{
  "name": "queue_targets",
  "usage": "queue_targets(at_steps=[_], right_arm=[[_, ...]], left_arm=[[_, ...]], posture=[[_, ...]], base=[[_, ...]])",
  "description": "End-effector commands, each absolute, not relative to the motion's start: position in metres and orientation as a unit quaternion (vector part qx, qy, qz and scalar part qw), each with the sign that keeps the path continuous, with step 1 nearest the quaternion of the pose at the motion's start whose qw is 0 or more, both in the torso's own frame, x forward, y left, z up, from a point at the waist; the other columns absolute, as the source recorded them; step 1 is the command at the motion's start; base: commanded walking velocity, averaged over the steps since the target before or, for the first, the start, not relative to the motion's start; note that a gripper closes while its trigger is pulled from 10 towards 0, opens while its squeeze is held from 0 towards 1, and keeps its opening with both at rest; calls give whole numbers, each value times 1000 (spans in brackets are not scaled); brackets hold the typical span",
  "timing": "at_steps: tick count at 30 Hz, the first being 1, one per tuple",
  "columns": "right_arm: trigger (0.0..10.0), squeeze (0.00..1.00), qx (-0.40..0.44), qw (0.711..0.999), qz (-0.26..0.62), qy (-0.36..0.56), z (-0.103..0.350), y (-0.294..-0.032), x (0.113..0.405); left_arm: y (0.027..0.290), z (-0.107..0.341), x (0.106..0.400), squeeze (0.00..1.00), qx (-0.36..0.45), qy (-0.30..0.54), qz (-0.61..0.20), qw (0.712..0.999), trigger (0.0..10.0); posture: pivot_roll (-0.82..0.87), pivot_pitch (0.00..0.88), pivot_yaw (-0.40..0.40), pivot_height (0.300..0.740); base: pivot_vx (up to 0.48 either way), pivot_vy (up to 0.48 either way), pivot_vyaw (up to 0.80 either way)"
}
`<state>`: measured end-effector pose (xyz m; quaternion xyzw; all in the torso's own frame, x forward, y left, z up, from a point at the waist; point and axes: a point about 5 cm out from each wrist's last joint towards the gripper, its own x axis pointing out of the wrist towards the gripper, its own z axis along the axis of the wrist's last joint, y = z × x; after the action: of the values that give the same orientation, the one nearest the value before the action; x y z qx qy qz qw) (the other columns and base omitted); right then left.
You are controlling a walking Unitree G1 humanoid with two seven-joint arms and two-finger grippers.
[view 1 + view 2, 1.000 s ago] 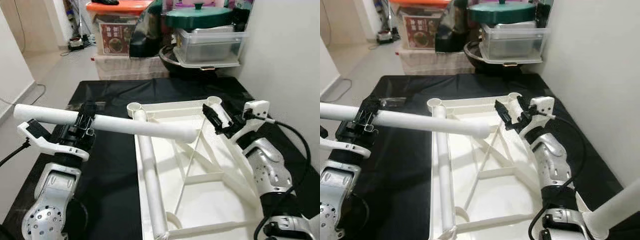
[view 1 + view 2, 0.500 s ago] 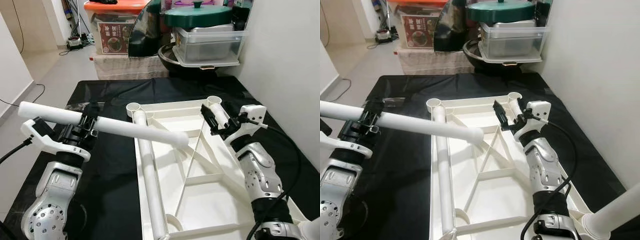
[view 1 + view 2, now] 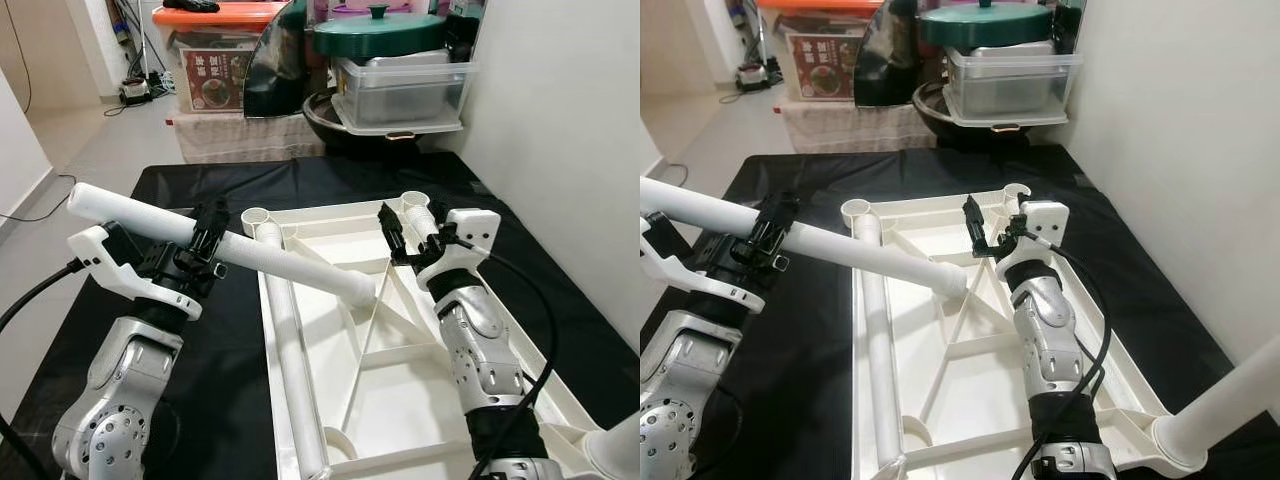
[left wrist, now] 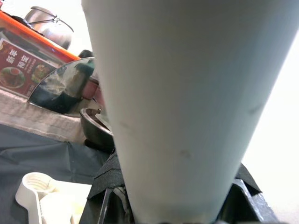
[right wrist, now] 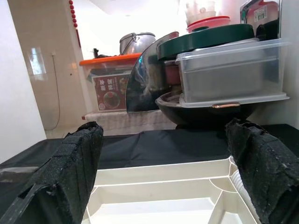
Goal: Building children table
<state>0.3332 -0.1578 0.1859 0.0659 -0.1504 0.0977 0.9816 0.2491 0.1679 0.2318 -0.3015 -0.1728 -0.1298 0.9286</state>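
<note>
A black cloth [image 3: 230, 190] covers the table in front of the robot, and on it lies the white tabletop [image 3: 420, 400], upside down, its ribbed underside facing up. Round sockets stand at its far corners: the far-left socket [image 3: 255, 216] and the far-right socket [image 3: 414, 200]. One white leg [image 3: 290, 370] lies flat along the tabletop's left side, inside the rim. Another white tube end [image 3: 1220, 400] pokes in at the near right corner.

Behind the cloth, against the wall, sit stacked household goods: a box with an orange lid [image 3: 215, 15], a clear plastic tub [image 3: 400, 90] under a green lid [image 3: 375, 35], and a dark wok [image 3: 345, 120] beneath them.

The left gripper [image 3: 205, 250] holds a second leg [image 3: 270, 262] across its middle, jaws clenched around it. This leg slants over the left rim of the tabletop, its free end hanging above the ribs near the centre, its other end sticking out past the robot's left side. In the left wrist view the leg [image 4: 182, 107] runs straight out from the camera.

The right gripper [image 3: 403, 228] hovers just beside the far-right socket, jaws spread apart and holding nothing. Its fingers [image 5: 70, 172] frame the far rim of the tabletop [image 5: 163, 179].
</note>
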Motion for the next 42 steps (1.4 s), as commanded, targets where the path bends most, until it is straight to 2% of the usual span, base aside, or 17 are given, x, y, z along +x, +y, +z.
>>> queue_targets(at_steps=[1,3,7,10,12,18,23,25,28,31,42], right_arm=[[10000,0,64,978,95,-175,195,-156,332],[10000,0,30,971,94,-217,208,-156,332],[10000,0,12,968,93,-231,213,-155,331],[10000,0,-11,964,97,-246,217,-151,329],[10000,0,-25,962,103,-251,217,-147,328],[10000,0,-43,960,108,-256,215,-145,327],[10000,0,-57,955,100,-272,215,-148,326],[10000,0,-57,955,100,-272,215,-148,326],[10000,0,-58,954,95,-280,216,-151,326],[10000,0,-63,953,96,-281,215,-151,326],[10000,0,-82,949,101,-288,222,-157,327]], left_arm=[[176,232,250,0,-261,-177,-103,943,10000],[175,243,249,0,-266,-206,-113,935,10000],[175,246,249,0,-275,-216,-114,930,10000],[177,251,249,0,-310,-233,-108,916,10000],[183,259,248,0,-356,-255,-99,894,10000],[190,268,246,0,-414,-280,-93,861,10000],[200,282,240,0,-486,-323,-105,805,10000],[200,282,240,0,-486,-323,-105,805,10000],[203,289,237,0,-508,-341,-122,781,10000],[204,291,236,0,-520,-344,-130,771,10000],[201,284,236,0,-522,-316,-139,780,10000]], posture=[[-23,0,0,740],[-25,0,1,740],[-25,0,1,740],[-26,0,-5,740],[-22,0,-11,740],[-25,0,-14,740],[-34,0,-18,740],[-34,0,-18,740],[-35,0,-22,740],[-38,0,-23,740],[-46,0,-26,740]], base=[[-240,0,0],[-274,0,0],[-279,0,0],[-282,0,0],[-270,0,0],[-274,0,0],[-269,0,0],[-266,0,0],[-175,0,0],[0,0,0],[-92,0,0]])
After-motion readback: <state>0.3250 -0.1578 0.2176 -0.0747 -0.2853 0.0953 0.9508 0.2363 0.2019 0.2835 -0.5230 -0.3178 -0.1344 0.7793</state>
